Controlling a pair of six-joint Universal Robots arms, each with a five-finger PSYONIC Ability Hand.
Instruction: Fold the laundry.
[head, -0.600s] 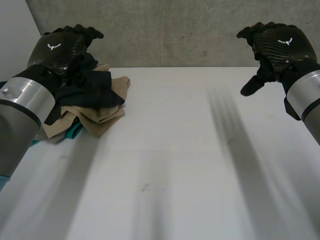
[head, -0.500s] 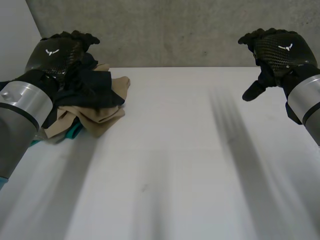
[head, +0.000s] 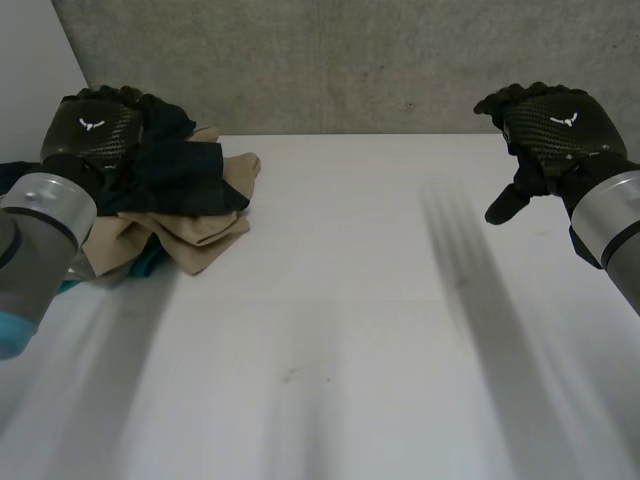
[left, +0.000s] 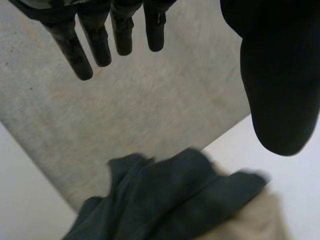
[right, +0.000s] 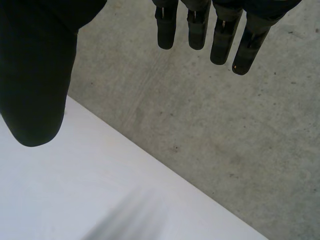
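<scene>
Still pre-grasp: left hand sinks toward the pile, nothing held

Nearest the camera, the white table in front of the laundry pile is bare, so nothing is laid out for folding yet. The pile sits at the table's far corner on the robot's left. A dark navy garment lies crumpled on top, a tan garment spreads out beneath it, and a teal scrap pokes out at the pile's near edge.

The left hand hangs over the pile's far-left part. Against the frames from half a second ago it has dropped lower and slid outward, so it now sits closer over the navy cloth. My read is that it is closing in for a first pick, with the task barely begun. In the left wrist view its fingers are straight and spread and the thumb stands clear: released, grasping nothing. The navy garment lies beyond the fingertips and apart from them, and tan cloth shows at its edge.

The right hand hovers well apart from the pile, out across the table on the robot's right. It has dipped only slightly. Its fingers are relaxed and empty, with bare table under them.

Behind the pile stands a grey concrete wall.
</scene>
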